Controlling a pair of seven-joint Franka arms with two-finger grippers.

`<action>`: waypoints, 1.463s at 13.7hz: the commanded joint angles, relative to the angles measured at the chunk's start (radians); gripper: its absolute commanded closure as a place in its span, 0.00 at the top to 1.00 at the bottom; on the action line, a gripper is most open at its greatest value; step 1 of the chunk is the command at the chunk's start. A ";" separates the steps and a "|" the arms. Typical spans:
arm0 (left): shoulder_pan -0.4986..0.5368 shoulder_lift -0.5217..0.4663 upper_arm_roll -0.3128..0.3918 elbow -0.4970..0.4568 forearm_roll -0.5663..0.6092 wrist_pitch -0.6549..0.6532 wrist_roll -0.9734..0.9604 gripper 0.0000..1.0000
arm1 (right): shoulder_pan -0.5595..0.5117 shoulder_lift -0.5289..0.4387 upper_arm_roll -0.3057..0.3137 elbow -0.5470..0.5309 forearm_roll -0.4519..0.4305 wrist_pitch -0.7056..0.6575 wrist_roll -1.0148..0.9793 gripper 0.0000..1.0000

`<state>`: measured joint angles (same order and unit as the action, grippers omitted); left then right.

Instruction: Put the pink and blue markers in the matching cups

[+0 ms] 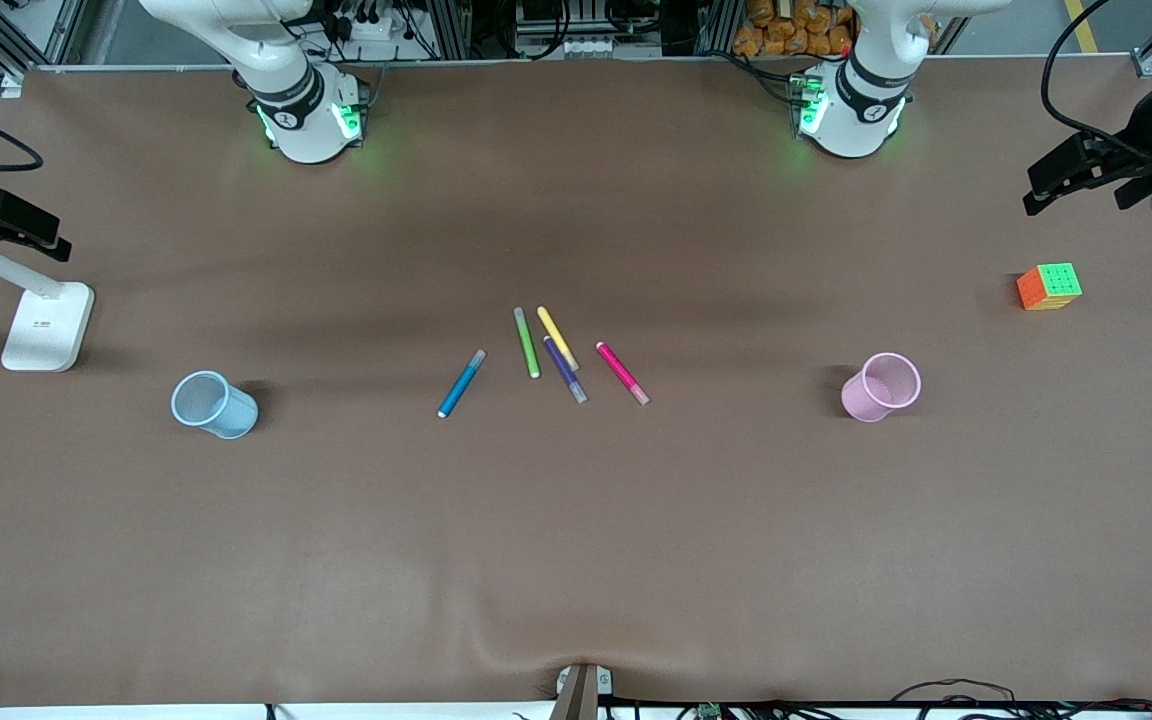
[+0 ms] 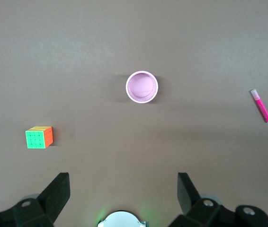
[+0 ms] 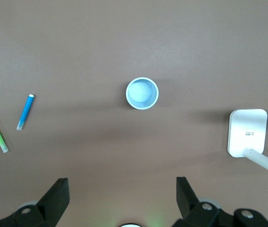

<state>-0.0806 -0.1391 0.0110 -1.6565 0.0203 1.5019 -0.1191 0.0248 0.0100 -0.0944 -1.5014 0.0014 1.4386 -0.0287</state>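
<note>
Left tool [image 2: 123, 195] released over pink cup [image 2: 142, 87] | right tool [image 3: 122, 195] released over blue cup [image 3: 142, 93]

From high across the table, the front camera faces both robot bases and takes in the whole brown table [image 1: 576, 560]. Each wrist camera looks straight down from well above: the left one centres on the pink cup [image 2: 142, 87], the right one on the blue cup [image 3: 142, 93] (both cups also appear in the front view). The pink marker [image 2: 261, 106] and Rubik's cube [image 2: 39, 137] appear in the left wrist and front views.
</note>
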 commanded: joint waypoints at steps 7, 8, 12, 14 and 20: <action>-0.002 0.012 -0.002 0.001 0.009 -0.012 -0.007 1.00 | -0.011 0.008 0.004 0.016 -0.004 -0.012 -0.007 1.00; -0.005 0.015 -0.002 0.001 0.009 -0.012 -0.007 1.00 | -0.011 0.008 0.004 0.016 -0.004 -0.012 -0.007 1.00; -0.016 0.041 -0.003 0.004 0.009 -0.008 -0.013 1.00 | -0.011 0.008 0.004 0.016 -0.004 -0.012 -0.007 1.00; -0.019 0.061 -0.019 0.006 0.009 -0.002 -0.016 1.00 | -0.011 0.008 0.005 0.016 -0.004 -0.012 -0.007 1.00; -0.021 0.137 -0.110 0.009 0.010 0.032 -0.135 1.00 | -0.011 0.008 0.004 0.016 -0.004 -0.012 -0.007 1.00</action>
<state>-0.0988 -0.0261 -0.0732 -1.6598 0.0202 1.5218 -0.2116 0.0227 0.0101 -0.0957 -1.5015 0.0014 1.4382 -0.0287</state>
